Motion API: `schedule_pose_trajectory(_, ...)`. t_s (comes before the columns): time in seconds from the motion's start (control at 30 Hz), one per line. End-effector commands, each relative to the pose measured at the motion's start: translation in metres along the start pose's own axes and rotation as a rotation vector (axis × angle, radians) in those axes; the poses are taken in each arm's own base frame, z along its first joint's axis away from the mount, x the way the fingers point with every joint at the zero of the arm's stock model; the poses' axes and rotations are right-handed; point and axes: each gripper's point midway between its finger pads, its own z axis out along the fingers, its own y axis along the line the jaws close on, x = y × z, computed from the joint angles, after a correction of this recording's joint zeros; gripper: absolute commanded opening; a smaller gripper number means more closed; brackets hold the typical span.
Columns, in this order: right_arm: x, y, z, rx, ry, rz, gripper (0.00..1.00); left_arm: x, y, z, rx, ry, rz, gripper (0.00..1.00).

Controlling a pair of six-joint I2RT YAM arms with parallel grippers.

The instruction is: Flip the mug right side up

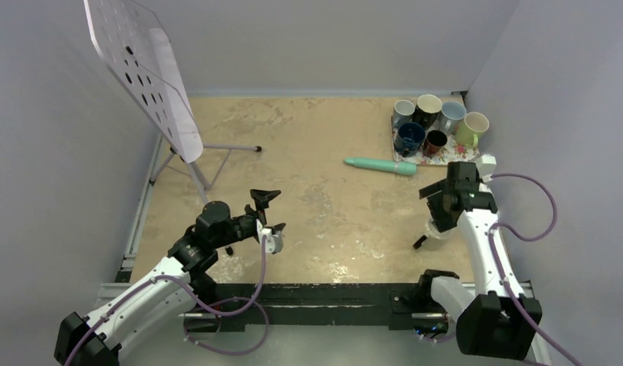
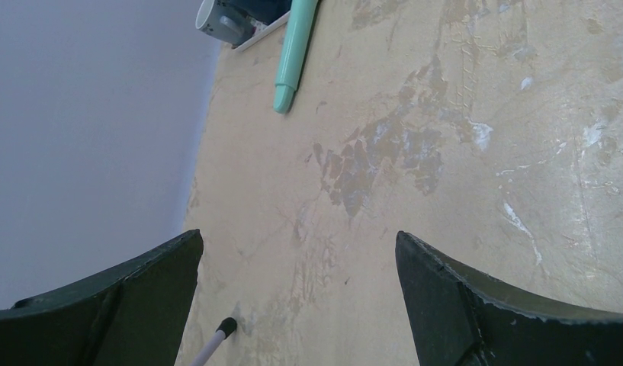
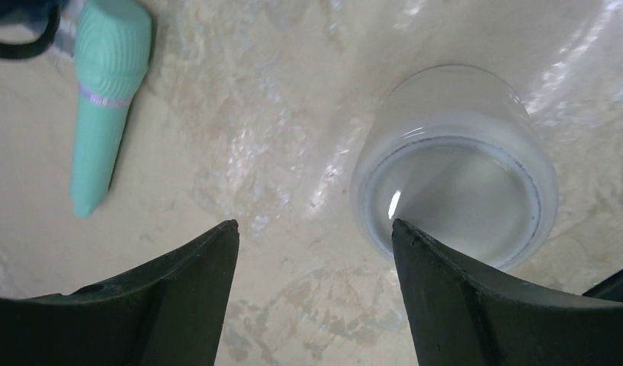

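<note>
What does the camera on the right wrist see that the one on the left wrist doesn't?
Only the right wrist view shows the white mug, apparently standing bottom-up on the table, beside rather than between the fingers of the open right hand. Only the left wrist view shows the grey wall and the black-capped tip of a white stand leg, seen between the fingers of the open left hand. Both show the teal pen-like tool lying on the mottled tan table, and each shows its own hand empty.

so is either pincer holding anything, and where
Nothing is held. The right pincer is open above the white mug; the left pincer is open and empty.
</note>
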Motion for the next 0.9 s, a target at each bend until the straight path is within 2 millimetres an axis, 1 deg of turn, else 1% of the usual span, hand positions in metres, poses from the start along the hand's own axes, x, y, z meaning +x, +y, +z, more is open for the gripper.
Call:
schedule_pose_trajectory(0.0, 0.046, 0.027, 0.004, -0.030, 0.166, -0.018, 0.77, -0.004, 0.005, 0.002, -0.020, -0.025, 0.024, 1.00)
schedule_pose_trajectory(0.07, 0.062, 0.048, 0.003, -0.048, 0.192, -0.094, 0.77, -0.004, 0.005, 0.002, -0.021, -0.025, 0.025, 1.00)
schedule_pose_trajectory(0.1, 0.070, 0.061, 0.000, -0.076, 0.199, -0.134, 0.77, -0.004, 0.005, 0.002, -0.019, -0.024, 0.025, 1.00)
schedule_pose_trajectory(0.13, 0.080, 0.069, 0.004, -0.066, 0.216, -0.179, 0.77, -0.004, 0.005, 0.002, -0.019, -0.022, 0.025, 1.00)
schedule_pose_trajectory(0.23, 0.109, 0.096, 0.005, -0.071, 0.247, -0.317, 0.78, -0.003, 0.004, 0.002, -0.016, -0.021, 0.022, 1.00)
schedule_pose_trajectory(0.33, 0.135, 0.129, -0.003, -0.120, 0.258, -0.438, 0.78, -0.003, 0.002, 0.001, -0.008, -0.015, 0.002, 1.00)
schedule_pose_trajectory(0.4, 0.143, 0.155, -0.013, -0.185, 0.258, -0.501, 0.78, -0.002, 0.001, 0.000, -0.001, -0.009, -0.020, 1.00)
schedule_pose_trajectory(0.47, 0.139, 0.175, -0.022, -0.239, 0.227, -0.569, 0.78, -0.002, -0.001, -0.001, 0.003, -0.004, -0.047, 1.00)
schedule_pose_trajectory(0.5, 0.133, 0.182, -0.027, -0.253, 0.195, -0.609, 0.78, -0.002, -0.002, -0.001, 0.004, -0.003, -0.059, 1.00)
schedule_pose_trajectory(0.57, 0.116, 0.187, -0.035, -0.244, 0.108, -0.689, 0.78, -0.003, -0.002, -0.001, 0.005, -0.004, -0.078, 1.00)
schedule_pose_trajectory(0.6, 0.109, 0.187, -0.039, -0.232, 0.068, -0.734, 0.78, -0.003, -0.003, -0.001, 0.005, -0.003, -0.088, 1.00)
schedule_pose_trajectory(0.63, 0.105, 0.185, -0.044, -0.223, 0.039, -0.774, 0.79, -0.003, -0.003, -0.001, 0.005, -0.002, -0.097, 1.00)
schedule_pose_trajectory(0.67, 0.109, 0.183, -0.050, -0.229, 0.029, -0.828, 0.79, -0.003, -0.002, -0.001, 0.002, -0.004, -0.105, 1.00)
schedule_pose_trajectory(0.7, 0.115, 0.180, -0.056, -0.247, 0.029, -0.888, 0.79, -0.004, -0.002, -0.001, 0.000, -0.005, -0.112, 1.00)
schedule_pose_trajectory(0.73, 0.126, 0.177, -0.060, -0.270, 0.041, -0.950, 0.79, -0.004, -0.001, -0.001, -0.005, -0.006, -0.121, 1.00)
schedule_pose_trajectory(0.8, 0.159, 0.175, -0.069, -0.355, 0.075, -1.160, 0.78, -0.005, 0.001, 0.000, -0.015, -0.008, -0.144, 1.00)
schedule_pose_trajectory(0.83, 0.173, 0.176, -0.073, -0.396, 0.080, -1.305, 0.71, -0.005, 0.003, 0.000, -0.026, -0.007, -0.166, 0.99)
schedule_pose_trajectory(0.87, 0.180, 0.176, -0.077, -0.417, 0.061, -1.439, 0.69, -0.005, 0.006, -0.001, -0.043, -0.006, -0.186, 0.99)
